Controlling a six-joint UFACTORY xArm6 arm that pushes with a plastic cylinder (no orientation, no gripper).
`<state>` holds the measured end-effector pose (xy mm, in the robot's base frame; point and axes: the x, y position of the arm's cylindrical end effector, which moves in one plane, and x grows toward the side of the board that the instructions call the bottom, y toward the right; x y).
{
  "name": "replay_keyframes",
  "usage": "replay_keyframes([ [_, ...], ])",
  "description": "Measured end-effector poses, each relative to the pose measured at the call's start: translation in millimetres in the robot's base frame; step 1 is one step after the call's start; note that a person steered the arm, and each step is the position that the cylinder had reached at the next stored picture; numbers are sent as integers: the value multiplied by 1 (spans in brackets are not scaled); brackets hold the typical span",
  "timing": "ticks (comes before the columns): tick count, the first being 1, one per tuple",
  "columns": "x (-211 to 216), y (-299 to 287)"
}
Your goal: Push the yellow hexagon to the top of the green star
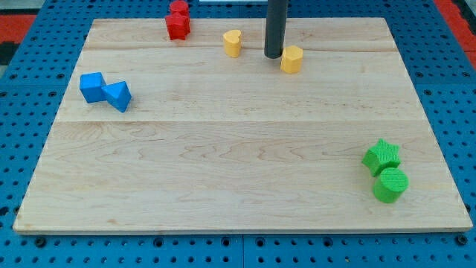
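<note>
The yellow hexagon (291, 59) lies near the view's top, a little right of centre. My tip (274, 56) stands just to its left, very close to or touching it. The green star (381, 156) lies at the view's lower right, far from the hexagon. A green round block (390, 184) touches the star from below.
A yellow heart-shaped block (233, 42) lies left of my tip. Two red blocks (178, 20) sit at the top edge. Two blue blocks (105, 91) sit together at the left. The wooden board (238, 186) ends in a blue pegboard surround.
</note>
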<state>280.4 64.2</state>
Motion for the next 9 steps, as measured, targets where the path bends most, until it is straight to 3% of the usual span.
replay_keyframes([
  [1, 1, 30],
  [3, 52, 72],
  [5, 112, 77],
  [9, 132, 111],
])
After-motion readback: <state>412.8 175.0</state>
